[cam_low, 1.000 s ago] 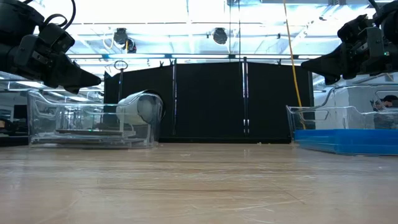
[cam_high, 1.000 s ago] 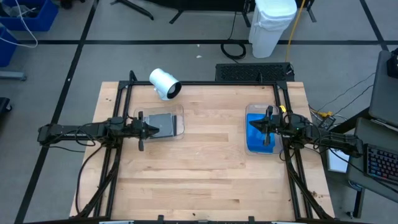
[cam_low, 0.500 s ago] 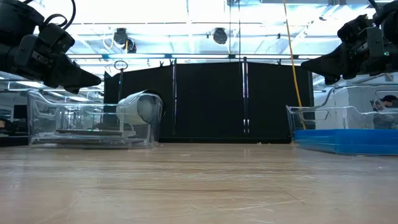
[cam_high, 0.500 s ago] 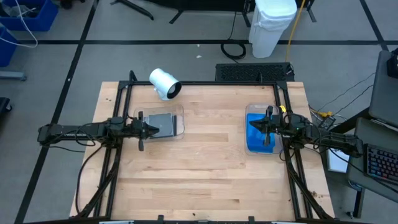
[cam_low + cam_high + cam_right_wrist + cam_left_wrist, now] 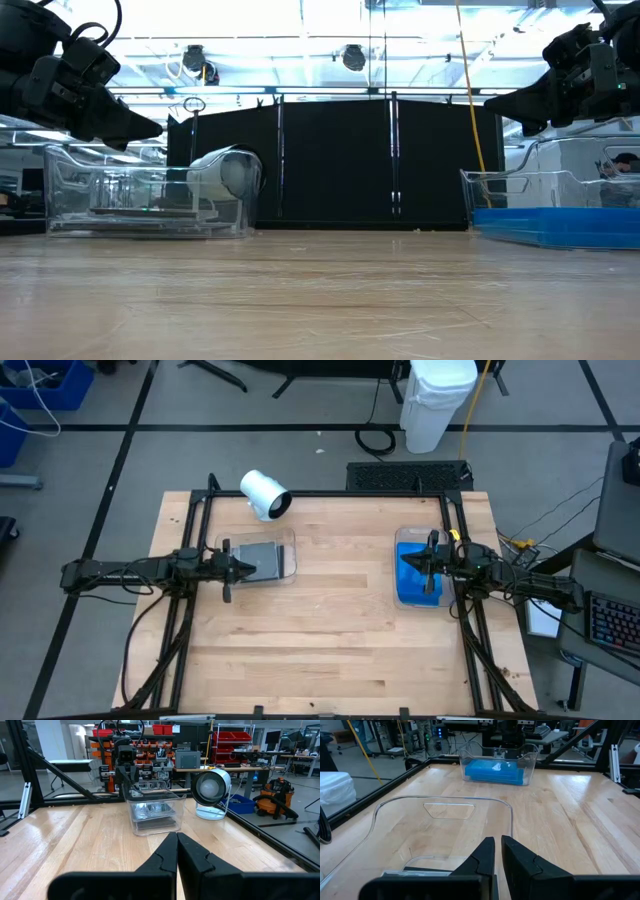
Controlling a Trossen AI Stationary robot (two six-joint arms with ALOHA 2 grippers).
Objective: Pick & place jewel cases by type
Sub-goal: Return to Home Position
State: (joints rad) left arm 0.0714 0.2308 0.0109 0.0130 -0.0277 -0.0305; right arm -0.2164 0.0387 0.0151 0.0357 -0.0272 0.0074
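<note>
Below left gripper and right gripper, both pinched narrow and empty, jewel cases are sitting sorted. I'm planning straight lifts clear of the clear bins.

Blue jewel cases and clear tray, cut off at low view's right edge

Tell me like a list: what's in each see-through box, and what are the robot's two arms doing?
left tray: dark grey jewel cases; count unclear
right tray: blue jewel cases; count unclear
left gripper: raised over the left tray, jaws slightly open, holding nothing
right gripper: raised over the right tray, jaws shut, holding nothing
white cylinder: tilted on its base near the far edge of the table
</note>
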